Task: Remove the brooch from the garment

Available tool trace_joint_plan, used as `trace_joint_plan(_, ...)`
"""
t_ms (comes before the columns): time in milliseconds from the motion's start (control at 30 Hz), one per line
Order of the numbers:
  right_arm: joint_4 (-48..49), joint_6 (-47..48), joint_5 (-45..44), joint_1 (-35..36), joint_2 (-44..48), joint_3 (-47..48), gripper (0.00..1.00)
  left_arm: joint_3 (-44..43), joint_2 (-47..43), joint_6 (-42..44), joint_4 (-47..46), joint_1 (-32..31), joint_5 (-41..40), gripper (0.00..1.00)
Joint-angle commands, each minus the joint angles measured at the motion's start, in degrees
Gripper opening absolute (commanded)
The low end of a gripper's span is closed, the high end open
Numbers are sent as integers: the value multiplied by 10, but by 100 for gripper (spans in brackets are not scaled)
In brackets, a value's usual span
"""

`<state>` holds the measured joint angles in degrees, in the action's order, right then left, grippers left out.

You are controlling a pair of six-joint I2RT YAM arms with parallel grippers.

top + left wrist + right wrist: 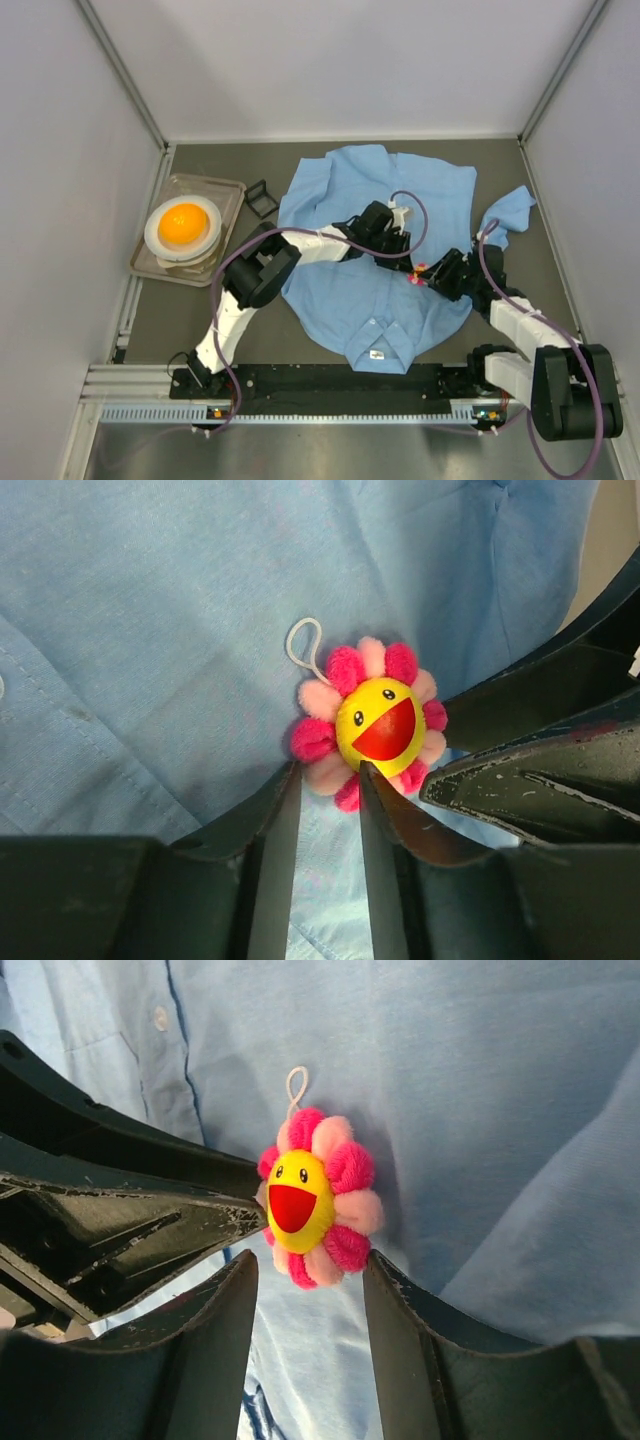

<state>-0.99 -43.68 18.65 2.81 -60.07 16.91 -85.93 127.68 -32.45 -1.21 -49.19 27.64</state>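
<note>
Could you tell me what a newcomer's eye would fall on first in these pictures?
The smiling pink-petalled brooch, on the light blue garment mid-table, stands out first. The left gripper and right gripper meet at it, jaws apart. At far left, a bright orange ball sits in a white bowl.

One blue shirt [350, 290]; one flower brooch [375, 725]; two grippers [328, 775] [308, 1265]; one tray [226, 198]; one white plate [152, 232]; one orange [183, 222]; one small black object [262, 197].

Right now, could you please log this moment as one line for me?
brooch: on garment, not yet removed | left gripper: narrow gap at lower petals, grip unclear | right gripper: open, straddling it
</note>
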Motion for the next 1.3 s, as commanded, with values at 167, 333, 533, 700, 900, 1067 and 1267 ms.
trace_joint_plan(167, 60, -4, 22, -7, 8, 17, 47, -31, -91, 95, 76, -1, -74, 63)
trace_joint_plan(333, 72, -6, 33, -7, 1, 23, 47, 14, -127, 124, 28, -6, -80, 56)
trace_joint_plan(533, 63, -6, 18, -7, 7, 30, 47, 79, -141, 185, -44, -40, -116, 46)
trace_joint_plan(700, 64, -34, 19, -7, -7, 34, 47, 81, -142, 171, -42, -50, -145, 41)
trace_joint_plan(900, 68, -118, 1, -8, 5, 26, 47, 99, -136, 119, -63, -50, -116, 35)
trace_joint_plan(1067, 57, -162, -12, -9, 2, 30, 47, 131, -139, 107, -82, -52, -83, 38)
trace_joint_plan(1267, 39, -174, -28, -8, 28, 27, 47, 154, -154, 133, -81, -64, -88, 59)
